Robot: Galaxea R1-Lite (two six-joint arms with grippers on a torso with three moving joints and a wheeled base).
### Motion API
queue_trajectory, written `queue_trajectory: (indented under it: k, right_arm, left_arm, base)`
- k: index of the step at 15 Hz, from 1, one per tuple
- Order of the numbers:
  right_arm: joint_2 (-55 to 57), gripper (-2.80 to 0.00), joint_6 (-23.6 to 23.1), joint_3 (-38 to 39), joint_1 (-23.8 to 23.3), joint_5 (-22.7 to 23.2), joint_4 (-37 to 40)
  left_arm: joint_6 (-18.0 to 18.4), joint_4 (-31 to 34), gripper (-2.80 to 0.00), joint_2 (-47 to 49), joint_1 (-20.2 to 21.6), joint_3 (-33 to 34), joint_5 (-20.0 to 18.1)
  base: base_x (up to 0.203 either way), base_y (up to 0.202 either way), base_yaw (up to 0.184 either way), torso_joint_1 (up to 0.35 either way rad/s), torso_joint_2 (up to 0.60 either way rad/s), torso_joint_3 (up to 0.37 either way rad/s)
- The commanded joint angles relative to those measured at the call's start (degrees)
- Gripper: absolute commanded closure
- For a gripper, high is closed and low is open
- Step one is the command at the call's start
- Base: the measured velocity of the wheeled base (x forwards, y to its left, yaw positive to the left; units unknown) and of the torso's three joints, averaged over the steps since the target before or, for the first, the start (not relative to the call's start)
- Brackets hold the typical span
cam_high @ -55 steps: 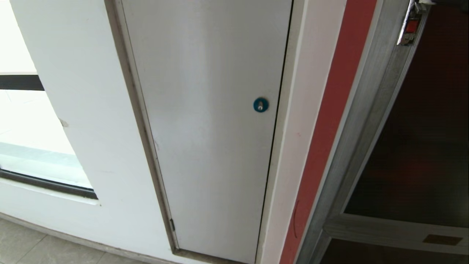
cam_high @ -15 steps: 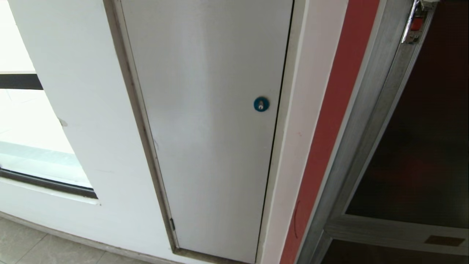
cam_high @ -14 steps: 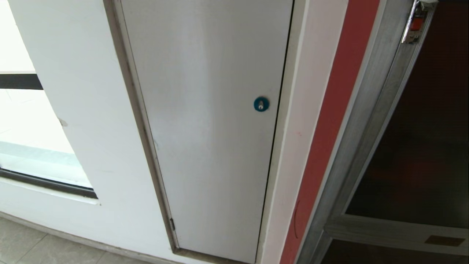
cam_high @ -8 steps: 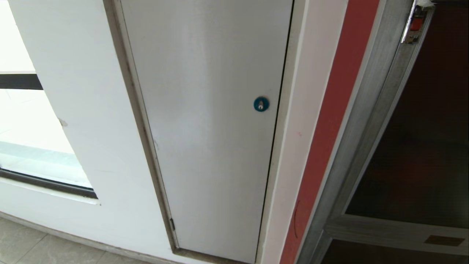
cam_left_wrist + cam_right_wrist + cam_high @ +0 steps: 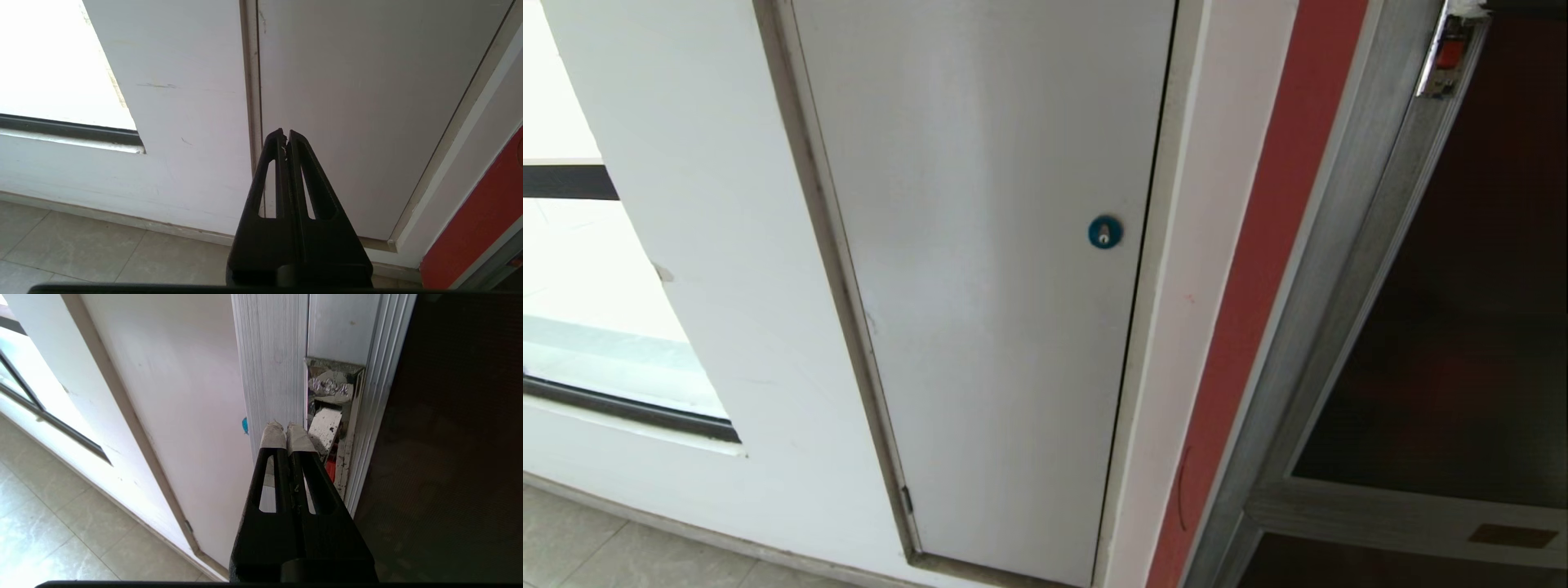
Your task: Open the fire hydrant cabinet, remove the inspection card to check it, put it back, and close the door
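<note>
Little had shifted since the earlier frame: the door (image 5: 1445, 269) at far right stood barely ajar, red edge showing. Right gripper (image 5: 286, 430), fingers together, pressed at its latch (image 5: 327, 428); left gripper (image 5: 285, 136) hung idle, fingers together. Card unseen; nearly everything remained.

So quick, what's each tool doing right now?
Left tool: closed, holding nothing.
Right tool: closed, empty, tips at the small red latch.
</note>
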Motion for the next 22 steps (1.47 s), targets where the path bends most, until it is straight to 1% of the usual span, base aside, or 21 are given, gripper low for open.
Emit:
queue_trajectory:
  k: [1,6,22]
  right_arm:
    - [-0.1,0.0,0.0,0.6,0.0,0.1,0.3]
    - [-0.5,0.0,0.2,2.6,-0.1,-0.5,0.1]
    - [-0.2,0.0,0.1,2.0,-1.8,-0.7,-0.3]
  left_arm:
    - [0.0,0.0,0.0,0.1,0.0,0.4,0.0]
    - [0.0,-0.1,0.0,0.1,0.0,0.4,0.0]
    - [0.0,0.0,0.0,0.1,0.0,0.4,0.0]
  base:
    - [0.0,0.0,0.0,0.0,0.0,0.0]
    - [0.0,0.0,0.0,0.0,0.0,0.0]
    - [0.0,0.0,0.0,0.0,0.0,0.0]
